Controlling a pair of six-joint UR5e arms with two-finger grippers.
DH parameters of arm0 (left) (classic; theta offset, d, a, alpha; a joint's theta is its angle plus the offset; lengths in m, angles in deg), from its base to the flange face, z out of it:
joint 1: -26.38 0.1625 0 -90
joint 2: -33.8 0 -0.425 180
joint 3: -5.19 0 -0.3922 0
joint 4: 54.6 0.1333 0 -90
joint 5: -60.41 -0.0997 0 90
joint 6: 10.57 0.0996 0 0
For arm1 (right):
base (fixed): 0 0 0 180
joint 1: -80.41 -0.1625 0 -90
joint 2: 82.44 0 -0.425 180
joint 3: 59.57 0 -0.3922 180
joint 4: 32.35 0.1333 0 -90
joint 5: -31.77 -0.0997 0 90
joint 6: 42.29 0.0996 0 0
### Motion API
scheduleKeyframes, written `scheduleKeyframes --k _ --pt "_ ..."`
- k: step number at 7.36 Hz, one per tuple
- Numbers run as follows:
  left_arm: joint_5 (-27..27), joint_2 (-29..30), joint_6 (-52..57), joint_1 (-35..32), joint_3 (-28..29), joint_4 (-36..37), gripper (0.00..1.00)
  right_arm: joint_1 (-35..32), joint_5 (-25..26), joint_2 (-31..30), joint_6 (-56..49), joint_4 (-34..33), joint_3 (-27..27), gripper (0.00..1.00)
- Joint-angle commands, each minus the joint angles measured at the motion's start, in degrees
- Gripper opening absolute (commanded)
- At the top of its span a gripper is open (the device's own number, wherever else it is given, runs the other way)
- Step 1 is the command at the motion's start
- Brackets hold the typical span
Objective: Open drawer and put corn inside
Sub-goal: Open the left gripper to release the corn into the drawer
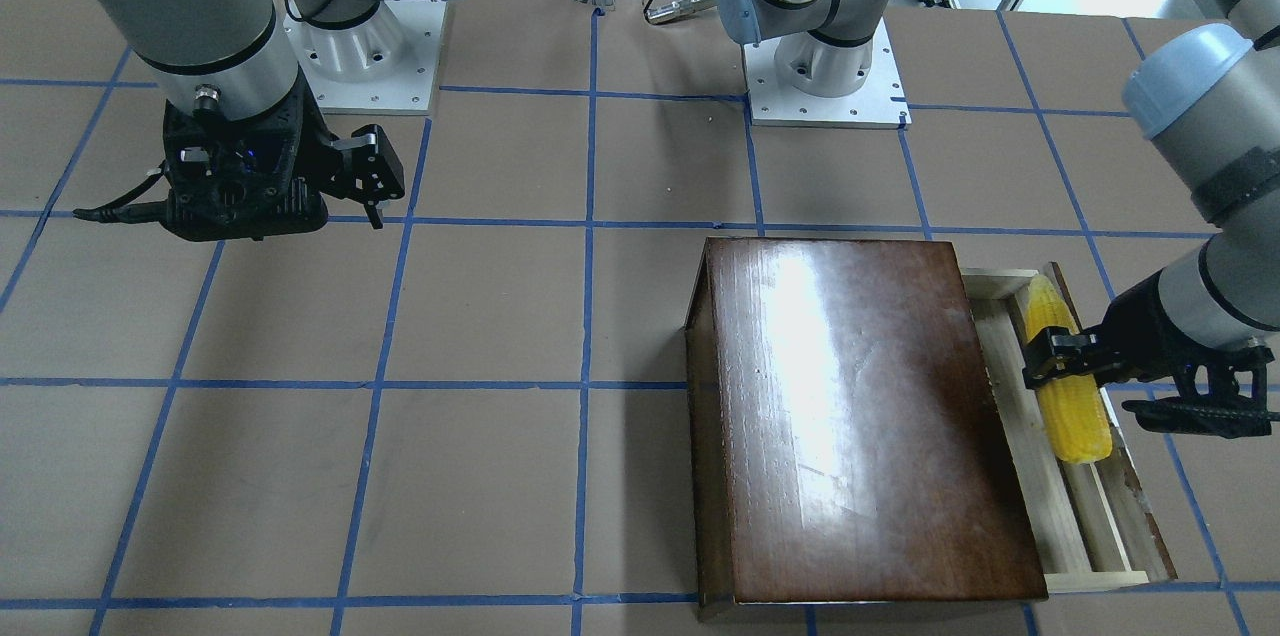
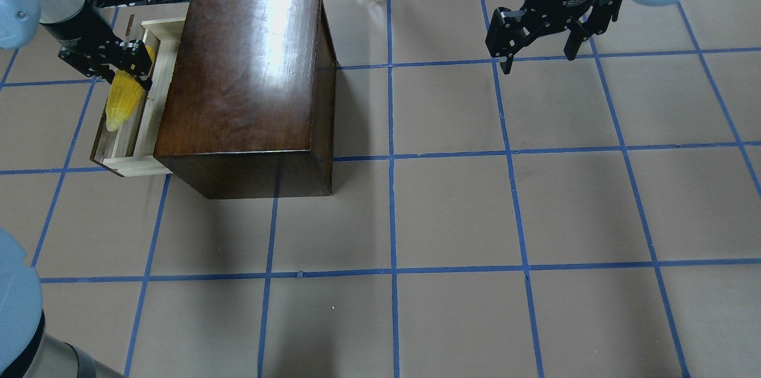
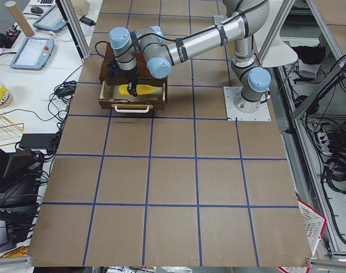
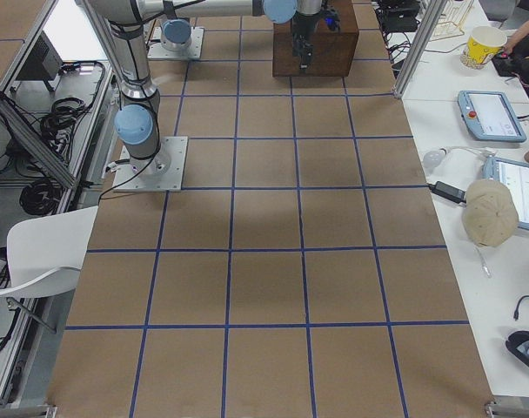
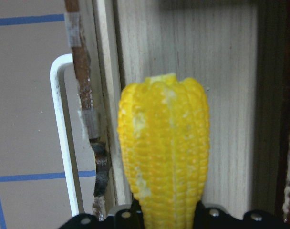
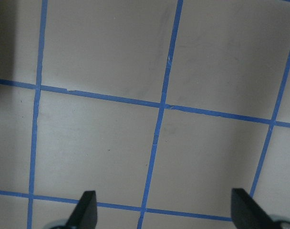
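The glossy dark-brown box (image 2: 238,75) stands at the table's far left, and its pale wooden drawer (image 2: 134,158) is pulled out to the left. My left gripper (image 2: 128,63) is opening around the yellow corn (image 2: 122,98), which is lengthwise over the open drawer, its pointed tip reaching towards the dark front panel. In the left wrist view the corn (image 5: 164,152) hangs over the drawer's pale floor (image 5: 231,95), beside the white handle (image 5: 61,143). Whether the corn touches the floor I cannot tell. My right gripper (image 2: 538,54) is open and empty, far from the box.
The box (image 1: 860,416) takes up the near right of the front view, with the drawer (image 1: 1100,536) open to its right. The brown table has a blue tape grid. The two arm bases (image 1: 825,66) stand at the robot's side. Cables lie beyond the far edge.
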Motion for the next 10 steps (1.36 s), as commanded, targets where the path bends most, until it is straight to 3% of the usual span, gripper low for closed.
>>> scheduleKeyframes --k 1,6,10 --pt "0.0 -0.1 -0.1 0.1 0.0 0.0 0.84 0.0 0.0 0.0 0.0 0.0 0.0 1.00" --pt "0.2 -4.5 -1.2 -1.3 0.7 -1.5 0.86 0.0 0.0 0.0 0.0 -0.1 0.0 1.00" --pt "0.3 -11.7 -10.7 -14.6 -0.2 -6.0 0.97 0.0 0.0 0.0 0.0 -0.1 0.0 1.00"
